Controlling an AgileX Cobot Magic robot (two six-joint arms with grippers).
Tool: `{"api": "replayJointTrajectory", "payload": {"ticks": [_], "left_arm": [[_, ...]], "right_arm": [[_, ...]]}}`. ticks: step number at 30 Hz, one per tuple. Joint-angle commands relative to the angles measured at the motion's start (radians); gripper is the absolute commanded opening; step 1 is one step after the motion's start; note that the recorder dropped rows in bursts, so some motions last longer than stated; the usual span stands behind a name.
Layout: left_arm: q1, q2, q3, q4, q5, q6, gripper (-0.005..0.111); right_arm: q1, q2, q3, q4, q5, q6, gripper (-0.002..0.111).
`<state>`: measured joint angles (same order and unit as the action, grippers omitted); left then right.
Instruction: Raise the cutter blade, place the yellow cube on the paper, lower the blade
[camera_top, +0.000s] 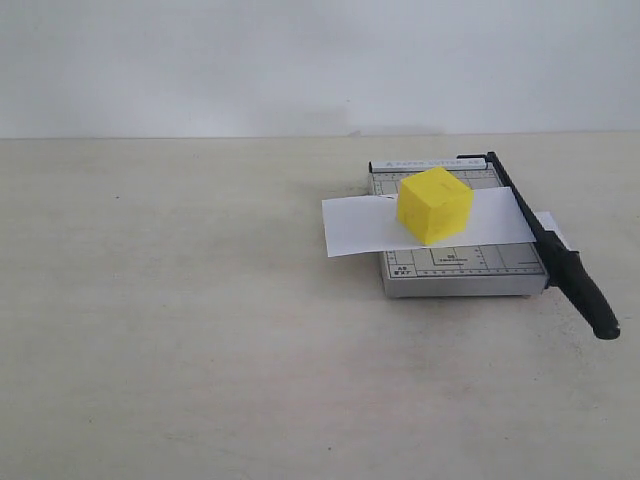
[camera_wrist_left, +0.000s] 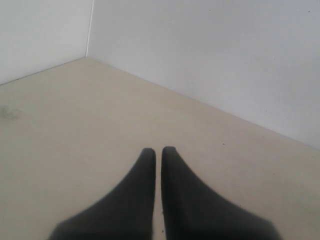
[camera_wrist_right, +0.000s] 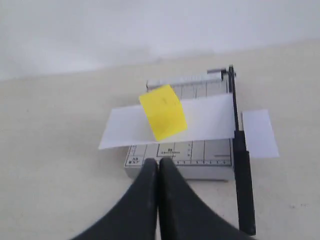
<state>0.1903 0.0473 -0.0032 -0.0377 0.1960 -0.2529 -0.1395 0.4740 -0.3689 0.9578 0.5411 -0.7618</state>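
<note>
Left gripper (camera_wrist_left: 158, 150): fingers almost touching, holding nothing. Its wrist view shows only table (camera_wrist_left: 75, 115) and wall. The other two views show the work: the paper (camera_top: 355, 225) spans the cutter board (camera_top: 460, 270), the yellow cube (camera_top: 434, 205) rests on the paper, and the cutter blade (camera_top: 550, 245) lies lowered along the board's right edge. Right gripper (camera_wrist_right: 158, 161): fingers together, empty.

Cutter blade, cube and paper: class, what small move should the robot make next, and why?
Probably none, other than to hold both arms clear. The cutter blade lies flat along the edge of the cutter board, the yellow cube sits on the paper, and the left gripper and right gripper are shut, holding nothing.
</note>
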Motion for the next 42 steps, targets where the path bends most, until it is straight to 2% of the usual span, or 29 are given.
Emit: {"api": "replayJointTrajectory", "payload": {"ticks": [1,4,8,12,15,18,21,28,34,37,42], "left_arm": [[-0.003,-0.009,0.003,-0.003,-0.013,-0.01,0.004],[-0.003,-0.009,0.003,-0.003,-0.013,-0.01,0.004],[-0.003,-0.011,0.003,-0.003,-0.013,-0.01,0.004],[-0.003,-0.012,0.003,-0.003,-0.017,-0.01,0.004],[-0.003,-0.012,0.003,-0.003,-0.017,-0.01,0.004],[-0.003,-0.012,0.003,-0.003,-0.017,-0.01,0.004],[-0.003,-0.012,0.003,-0.003,-0.017,-0.01,0.004],[-0.003,-0.012,0.003,-0.003,-0.017,-0.01,0.004],[-0.003,-0.012,0.003,-0.003,-0.017,-0.01,0.004],[-0.003,-0.012,0.003,-0.003,-0.017,-0.01,0.004],[-0.003,-0.012,0.003,-0.003,-0.017,-0.01,0.004]], "right_arm": [[0.0,-0.322,0.118,0.005,-0.015,-0.034,0.0],[0.0,-0.474,0.13,0.008,-0.028,-0.048,0.0],[0.029,-0.474,0.125,0.016,-0.059,-0.035,0.0],[0.17,-0.474,0.125,0.037,-0.047,-0.068,0.0],[0.274,-0.474,0.125,-0.047,-0.051,-0.189,0.001],[0.32,-0.474,0.125,-0.185,-0.113,-0.191,0.005],[0.325,-0.474,0.125,-0.245,-0.188,-0.109,0.005],[0.325,-0.47,0.125,-0.264,-0.44,-0.2,0.005],[0.325,-0.364,0.127,-0.267,-0.636,-0.231,0.005],[0.303,-0.327,0.142,-0.355,-0.677,-0.093,0.005],[0.145,-0.35,0.283,-0.845,-0.693,0.57,0.005]]}}
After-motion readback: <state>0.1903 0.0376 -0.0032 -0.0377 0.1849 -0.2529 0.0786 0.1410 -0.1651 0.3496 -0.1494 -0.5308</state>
